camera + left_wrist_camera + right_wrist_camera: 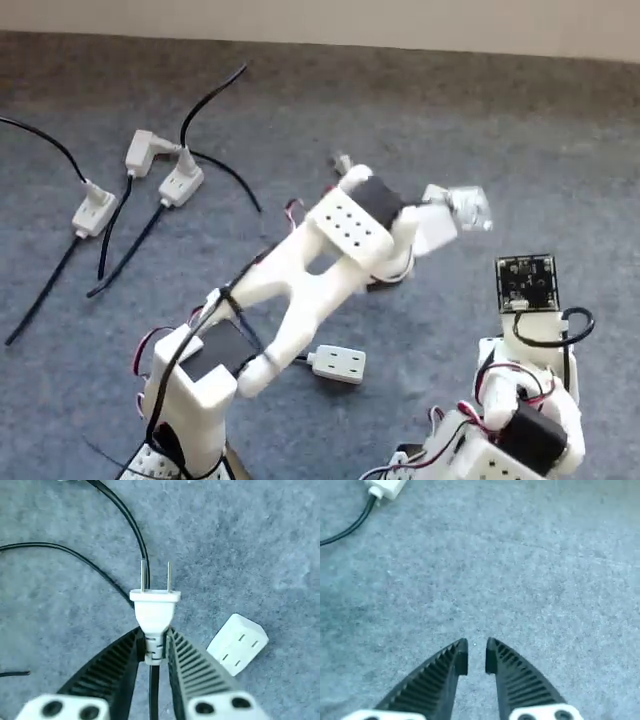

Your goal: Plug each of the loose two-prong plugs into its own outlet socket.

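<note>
Sensibly, the left claw (154,639) pinches the plug (154,605) at its ribbed neck; it looks light, stiff, its cord (154,690) limp. The right claw (476,656) is slightly parted, empty.

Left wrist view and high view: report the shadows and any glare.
Left wrist view: soft, even light; no glare on the plug in the left gripper; the outlet cube throws only a faint shadow on the carpet. High view: a darker shadow sits under the outlet block beside the arm.
</note>
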Robot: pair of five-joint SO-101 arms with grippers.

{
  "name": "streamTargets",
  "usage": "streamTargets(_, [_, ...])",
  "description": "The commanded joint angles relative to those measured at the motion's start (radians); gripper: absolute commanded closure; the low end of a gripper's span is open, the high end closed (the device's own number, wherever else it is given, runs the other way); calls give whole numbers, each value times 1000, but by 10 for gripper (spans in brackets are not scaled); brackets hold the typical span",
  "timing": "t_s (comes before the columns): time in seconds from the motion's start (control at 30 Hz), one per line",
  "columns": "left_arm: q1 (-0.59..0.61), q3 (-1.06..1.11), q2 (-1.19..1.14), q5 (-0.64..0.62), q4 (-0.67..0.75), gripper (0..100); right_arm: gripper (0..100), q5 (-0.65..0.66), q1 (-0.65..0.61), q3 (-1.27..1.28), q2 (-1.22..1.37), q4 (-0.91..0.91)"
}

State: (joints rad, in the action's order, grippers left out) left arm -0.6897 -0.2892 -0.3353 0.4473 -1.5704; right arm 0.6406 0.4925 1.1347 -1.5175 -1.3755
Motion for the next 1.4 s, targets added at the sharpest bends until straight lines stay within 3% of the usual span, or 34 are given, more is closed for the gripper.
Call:
streamTargets(0.0, [-54,143,35,6,132,996,933,8,74,50,-2,41])
streamTargets(0.13, [-113,177,30,6,186,996,933,6,246,64,-4,42])
streamTargets(0.23, [-148,176,30,9,210,995,933,-64,364,67,-4,41])
streamTargets(0.43, [-168,177,30,49,244,992,933,-61,432,105,-4,71])
streamTargets(0.63, [-170,180,30,26,242,723,933,-57,426,130,-4,79])
streamTargets(0.73, [-153,176,39,28,242,662,933,-55,426,130,-4,79])
streamTargets(0.83, [-56,133,41,23,232,684,932,-55,389,130,-4,79])
streamTargets(1.17, [473,-461,31,-115,-170,694,932,-115,170,120,5,77])
streamTargets(1.37, [782,-384,31,-354,-190,694,932,-140,-13,-41,171,28])
